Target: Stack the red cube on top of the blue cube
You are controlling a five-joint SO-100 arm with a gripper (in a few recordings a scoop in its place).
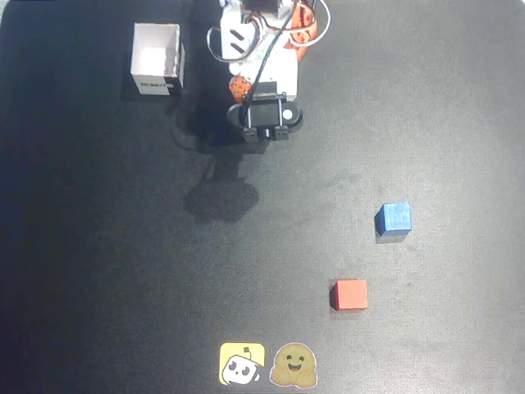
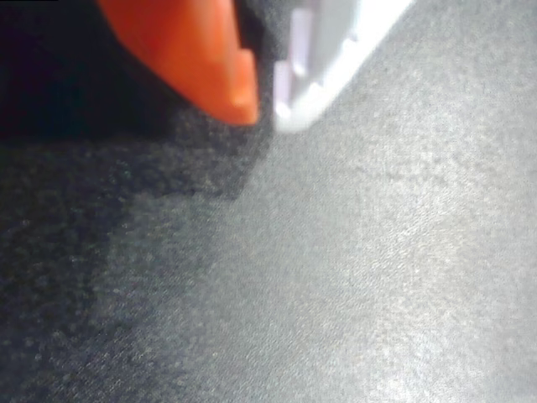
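The red cube [image 1: 350,294] lies on the black mat at lower right in the overhead view. The blue cube [image 1: 394,218] sits a little farther back and to the right of it, about a cube's width away. The arm [image 1: 264,70] is folded up at the top centre, far from both cubes. In the wrist view my gripper [image 2: 264,109] hangs close over bare mat. Its orange fingertip [image 2: 226,80] and white fingertip [image 2: 310,84] nearly touch, with nothing between them.
An open white box [image 1: 157,59] stands at the top left beside the arm's base. Two stickers [image 1: 267,364] lie at the mat's front edge. The arm's shadow [image 1: 220,199] falls on the mat in front of the base.
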